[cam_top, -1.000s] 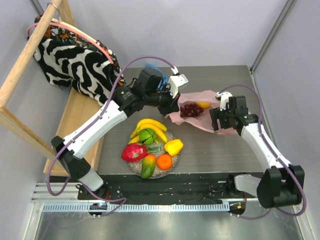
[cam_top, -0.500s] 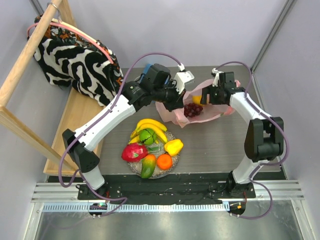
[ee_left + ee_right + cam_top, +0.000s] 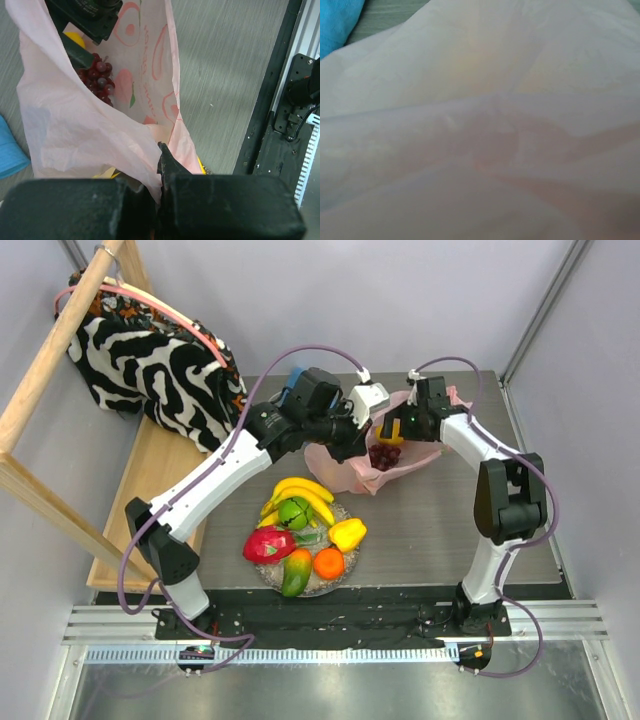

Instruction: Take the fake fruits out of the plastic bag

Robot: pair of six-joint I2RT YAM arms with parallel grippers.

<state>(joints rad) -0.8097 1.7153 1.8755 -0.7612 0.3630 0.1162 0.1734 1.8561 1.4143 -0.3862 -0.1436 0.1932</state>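
Note:
The pink plastic bag (image 3: 335,465) lies on the table behind the plate; it also shows in the left wrist view (image 3: 90,125). My left gripper (image 3: 352,443) is shut on the bag's rim (image 3: 161,165) and holds it up. My right gripper (image 3: 393,430) reaches into the bag's mouth; the pink film (image 3: 480,125) fills its view and hides its fingers. Dark purple grapes (image 3: 97,80) and a lemon (image 3: 75,39) lie inside the bag. On the plate (image 3: 340,580) lie the banana bunch (image 3: 303,490), green apple (image 3: 293,512), dragon fruit (image 3: 268,544), yellow pepper (image 3: 347,534), orange (image 3: 328,562) and mango (image 3: 296,573).
A blue cloth (image 3: 10,150) lies beside the bag, under my left arm. A wooden rack (image 3: 40,370) with black-and-white fabric (image 3: 150,365) stands at the left. A black rail (image 3: 280,125) runs along the table's near edge.
My right arm swung from the bag's right side round to its mouth and into it. My left gripper has kept hold of the bag's left rim and barely moved.

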